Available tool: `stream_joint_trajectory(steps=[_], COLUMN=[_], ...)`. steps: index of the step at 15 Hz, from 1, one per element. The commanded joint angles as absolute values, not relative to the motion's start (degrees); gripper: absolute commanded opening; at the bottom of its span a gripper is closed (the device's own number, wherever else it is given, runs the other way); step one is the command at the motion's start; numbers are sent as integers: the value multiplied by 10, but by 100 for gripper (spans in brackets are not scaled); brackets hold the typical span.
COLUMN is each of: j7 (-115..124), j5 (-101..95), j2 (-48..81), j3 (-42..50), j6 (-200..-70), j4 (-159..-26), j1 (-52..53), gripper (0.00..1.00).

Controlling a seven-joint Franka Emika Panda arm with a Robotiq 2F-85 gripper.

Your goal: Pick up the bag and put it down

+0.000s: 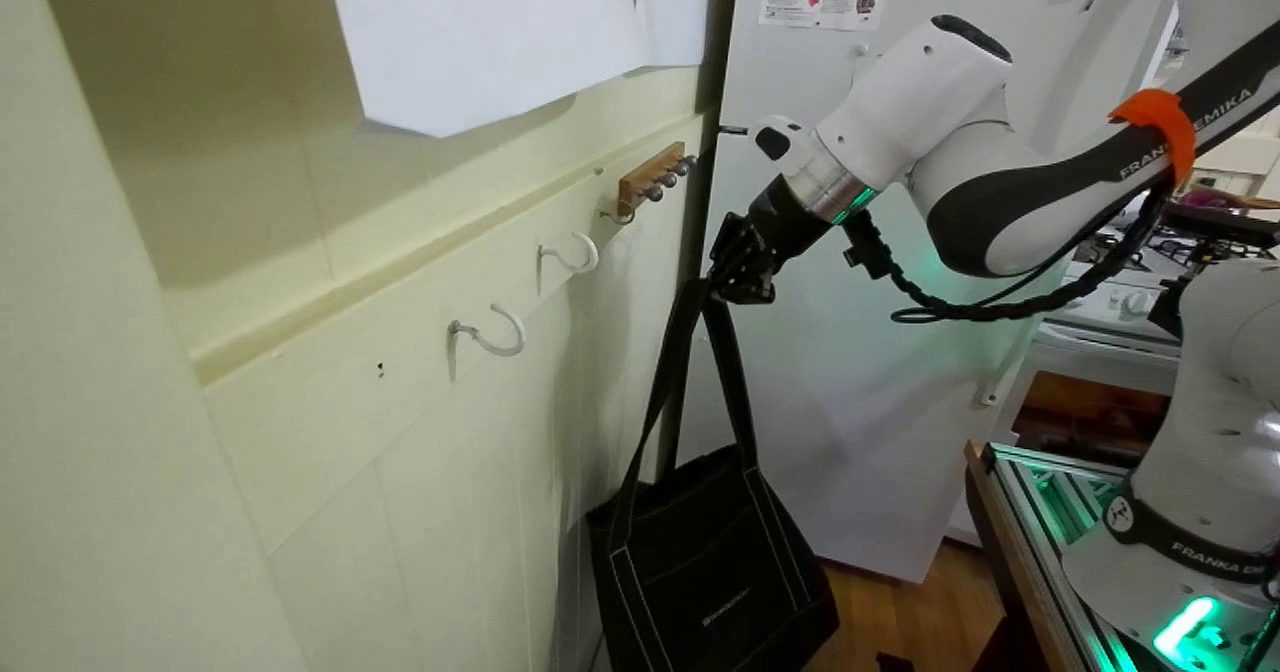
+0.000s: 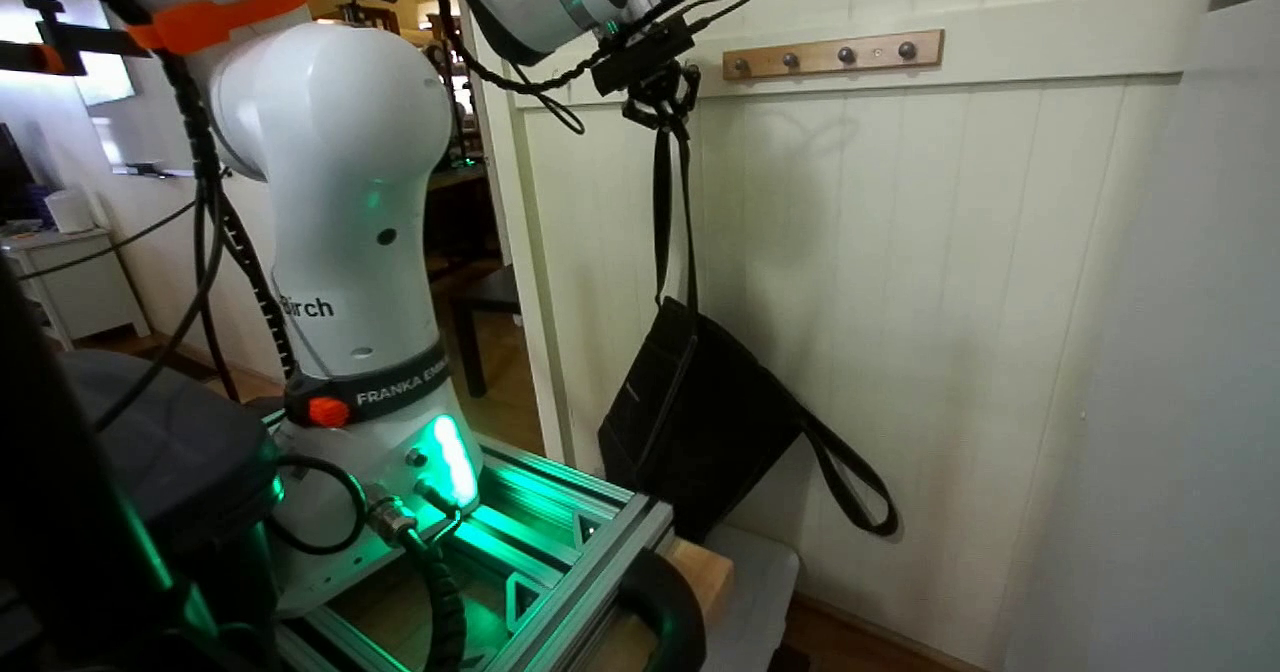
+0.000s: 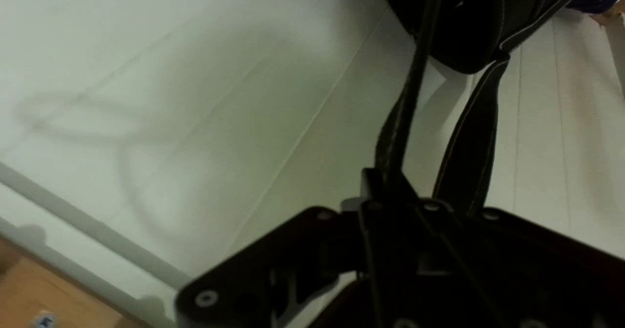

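Panelling (image 2: pixel 980 282), pale and grooved, fills much of an exterior view, where the white arm (image 2: pixel 340 142) stands on a metal frame (image 2: pixel 600 582) that hides part of the lower edge of the bag (image 2: pixel 695 412); there a loose strap (image 2: pixel 828 464) loops out from the bag's side. Black and soft, the bag hangs tilted beside the panelling by its other strap (image 1: pixel 732 372), and an exterior view brings out its pale-stitched front (image 1: pixel 710 562). The claw (image 1: pixel 718 284) is clamped on that upper strap, seen close only in the wrist view. Near the claw, a wooden peg rail (image 2: pixel 818 59) is fixed to the panelling in both exterior views; farther along, two white hooks (image 1: pixel 497 351) show in an exterior view.
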State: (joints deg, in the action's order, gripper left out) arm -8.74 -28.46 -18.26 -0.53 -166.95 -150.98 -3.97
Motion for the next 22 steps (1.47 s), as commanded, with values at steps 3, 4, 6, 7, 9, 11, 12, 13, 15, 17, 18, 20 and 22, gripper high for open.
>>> stream_joint_trajectory(steps=[3,4,6,7,9,11,12,13,15,17,18,20,22], j7=[-231,-256,-300,-320,-346,-364,-368,-371,-374,-373,-375,-377,-380], j5=[-209,-194,-164,-150,-139,-145,-149,-145,-133,-115,-103,-85,-70], j2=[-122,-110,-95,-87,-75,-64,-58,-53,-47,-44,-43,-41,-38], j3=[53,68,97,112,134,151,157,165,179,190,194,196,197], j6=[-1772,-1785,-1808,-1816,-1817,-1814,-1816,-1821,-1827,-1830,-1827,-1823,-1822], j4=[-1521,-1523,-1527,-1529,-1532,-1531,-1530,-1529,-1531,-1534,-1535,-1535,-1534], j1=[63,89,138,161,184,186,183,183,189,203,211,224,235], gripper=[2,2,2,2,2,2,2,2,2,2,2,2,2])
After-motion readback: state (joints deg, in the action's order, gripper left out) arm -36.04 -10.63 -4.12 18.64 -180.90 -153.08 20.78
